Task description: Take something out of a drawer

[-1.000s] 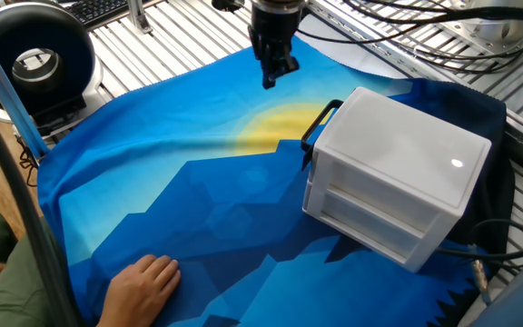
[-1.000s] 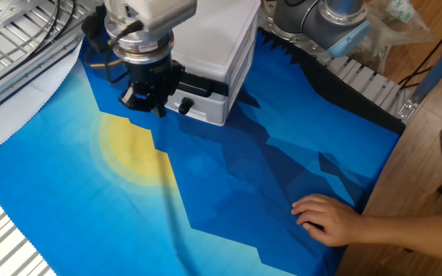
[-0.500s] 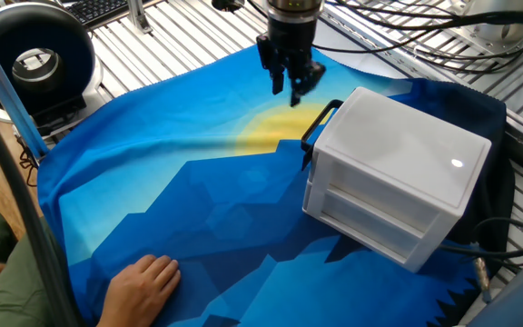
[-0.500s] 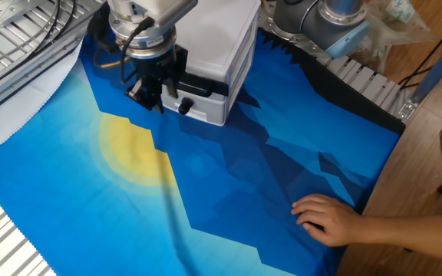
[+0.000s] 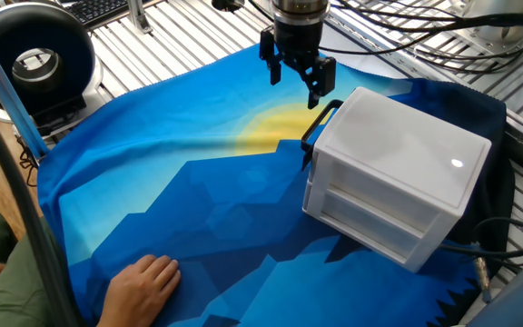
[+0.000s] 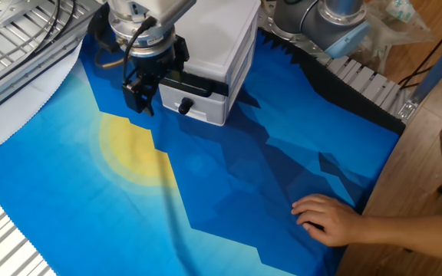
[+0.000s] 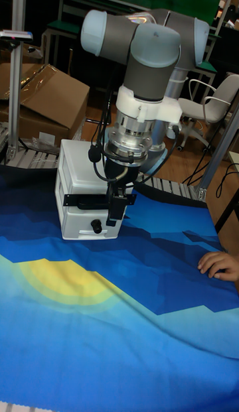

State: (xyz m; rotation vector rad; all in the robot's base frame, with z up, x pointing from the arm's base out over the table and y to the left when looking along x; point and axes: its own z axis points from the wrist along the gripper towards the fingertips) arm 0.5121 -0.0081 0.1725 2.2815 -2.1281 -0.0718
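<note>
Black hand (image 5: 300, 76) hangs released by the drawer's bar handle (image 5: 320, 122); the tall fixed view and one other fixed view show the lower knob (image 7: 97, 226)

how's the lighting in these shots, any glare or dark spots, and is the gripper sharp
One fixed view: bright and even, with a small glare spot on the white drawer unit; the gripper is sharp. The other fixed view: also well lit, and the gripper casts no clear shadow on the blue cloth. Tall fixed view: dim background, the gripper dark and slightly soft.
</note>
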